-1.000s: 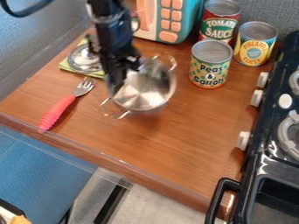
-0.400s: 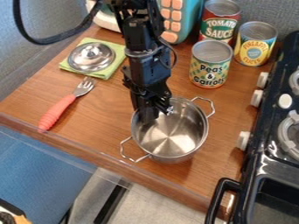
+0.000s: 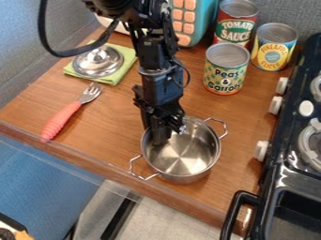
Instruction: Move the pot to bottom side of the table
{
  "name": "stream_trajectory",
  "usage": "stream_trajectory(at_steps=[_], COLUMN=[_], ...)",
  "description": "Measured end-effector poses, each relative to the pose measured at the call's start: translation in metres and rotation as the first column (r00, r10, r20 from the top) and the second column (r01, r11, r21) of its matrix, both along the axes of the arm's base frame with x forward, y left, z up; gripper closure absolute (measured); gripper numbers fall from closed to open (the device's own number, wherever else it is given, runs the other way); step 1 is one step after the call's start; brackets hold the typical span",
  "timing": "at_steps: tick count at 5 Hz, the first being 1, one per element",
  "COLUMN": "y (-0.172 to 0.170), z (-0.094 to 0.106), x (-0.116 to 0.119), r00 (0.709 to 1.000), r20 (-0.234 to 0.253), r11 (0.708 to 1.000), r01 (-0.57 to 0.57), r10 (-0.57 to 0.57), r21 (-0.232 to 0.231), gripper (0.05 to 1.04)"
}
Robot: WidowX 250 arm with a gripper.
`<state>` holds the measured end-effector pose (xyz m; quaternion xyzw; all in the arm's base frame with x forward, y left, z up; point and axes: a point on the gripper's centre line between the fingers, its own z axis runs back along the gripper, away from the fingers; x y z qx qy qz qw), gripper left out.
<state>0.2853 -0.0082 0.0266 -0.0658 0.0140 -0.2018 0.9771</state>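
My gripper hangs down over the left rim of the silver pot, shut on the pot wall, with one finger showing inside the pot. The pot is upright near the front edge of the wooden table, right of centre. One of its wire handles points to the lower left, the other to the upper right. The rim under my gripper is partly hidden.
Left of the pot lies a fork with a pink handle. Behind it, a metal lid rests on a green cloth. Several cans, including peas and carrots, stand at the back; a black stove borders the right.
The pot and my gripper have come down and to the right together from near the lid, revealing the lid and cloth. Since the middle frame they have shifted slightly lower.
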Motion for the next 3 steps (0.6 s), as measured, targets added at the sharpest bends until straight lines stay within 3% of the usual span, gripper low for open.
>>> stream_trajectory(at_steps=[1, 2, 3], y=[0.006, 0.013, 0.022], z=[0.001, 0.025, 0.054], x=[0.004, 0.008, 0.004], r00=[1.000, 0.995, 0.990], r20=[0.010, 0.097, 0.136], r11=[0.999, 0.996, 0.995], r01=[-0.016, -0.021, -0.041], r10=[0.016, 0.013, 0.028], r21=[0.036, 0.082, 0.092], gripper=[0.542, 0.239, 0.068])
